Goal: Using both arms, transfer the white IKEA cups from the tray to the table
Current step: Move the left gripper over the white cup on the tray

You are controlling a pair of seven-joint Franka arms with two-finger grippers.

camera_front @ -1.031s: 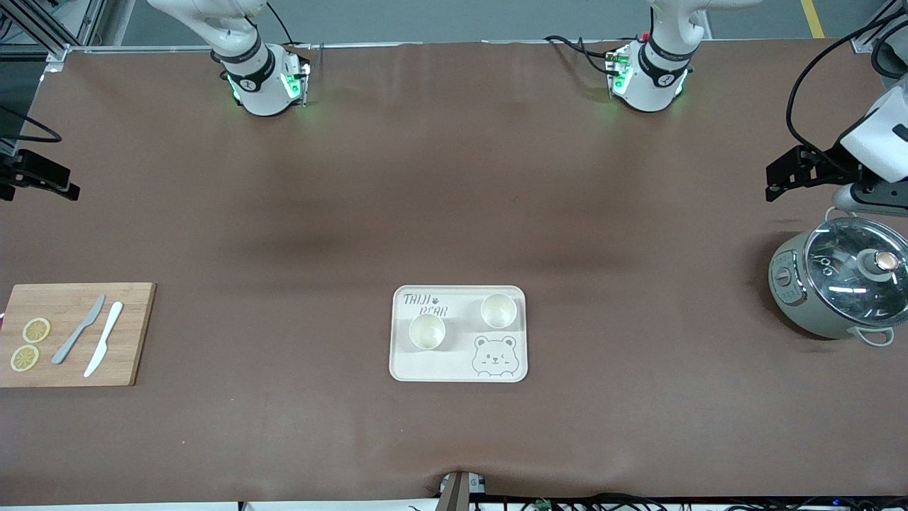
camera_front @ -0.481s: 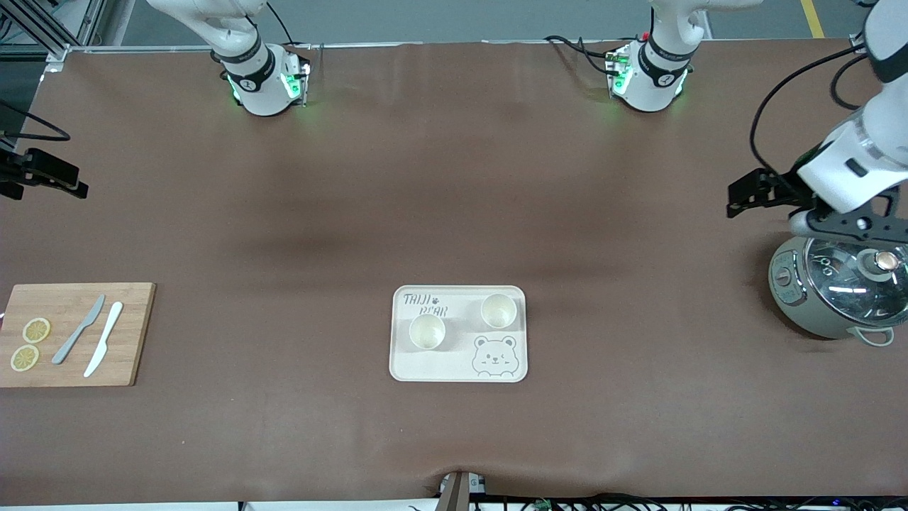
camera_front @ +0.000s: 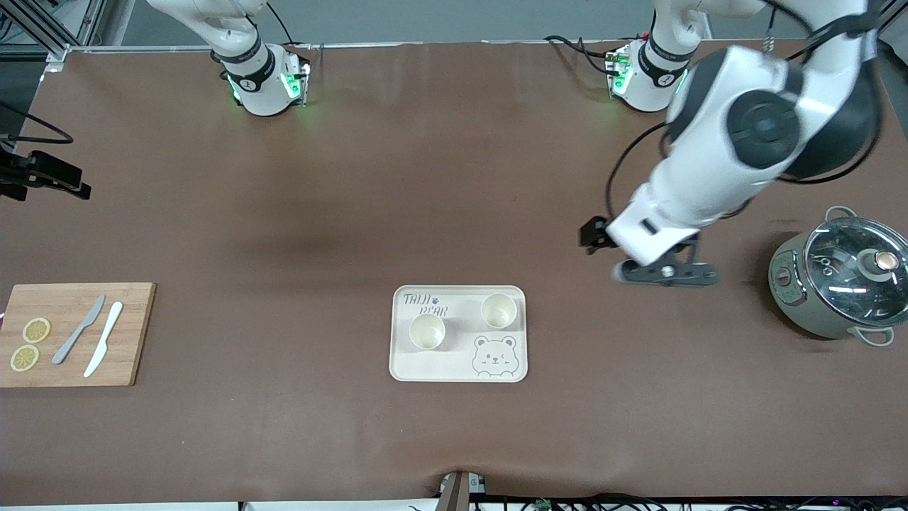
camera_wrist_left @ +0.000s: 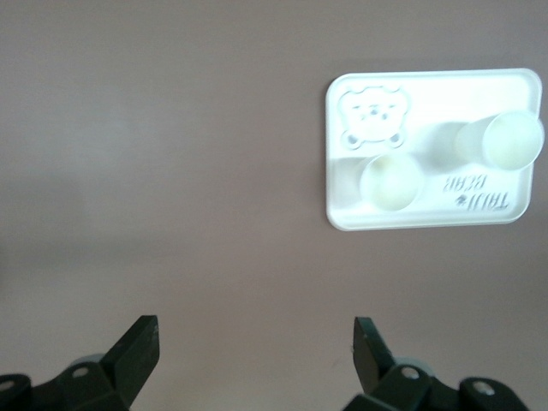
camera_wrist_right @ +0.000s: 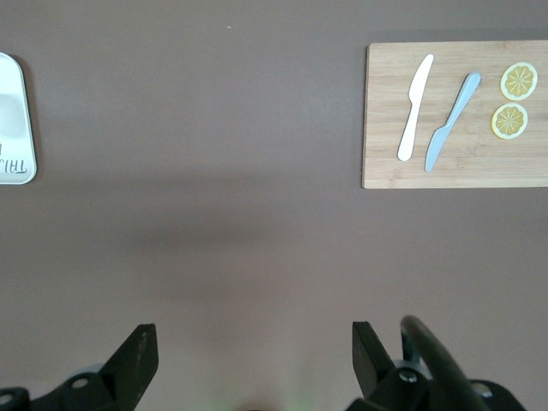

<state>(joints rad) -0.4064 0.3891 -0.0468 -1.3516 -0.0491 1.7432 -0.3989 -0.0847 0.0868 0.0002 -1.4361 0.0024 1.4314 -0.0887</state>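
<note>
Two cream-white cups stand upright on the bear tray [camera_front: 454,365] in the middle of the table. One cup [camera_front: 427,331] is nearer the front camera, the other cup [camera_front: 499,310] is beside the tray's edge toward the left arm's end. The left wrist view shows both cups [camera_wrist_left: 390,181] [camera_wrist_left: 511,139] and the tray [camera_wrist_left: 445,86]. My left gripper [camera_front: 665,274] [camera_wrist_left: 254,342] is open and empty over bare table between the tray and the pot. My right gripper [camera_wrist_right: 254,360] is open and empty, high over bare table; its black hand [camera_front: 44,177] shows at the front view's edge.
A grey-green pot with a glass lid [camera_front: 840,284] stands at the left arm's end. A wooden cutting board [camera_front: 135,333] at the right arm's end holds two knives [camera_front: 79,328] and two lemon slices [camera_front: 35,330]; it also shows in the right wrist view [camera_wrist_right: 454,163].
My left arm has swung from above the pot toward the middle of the table, closer to the tray. The right arm has barely moved. The cups have not moved.
</note>
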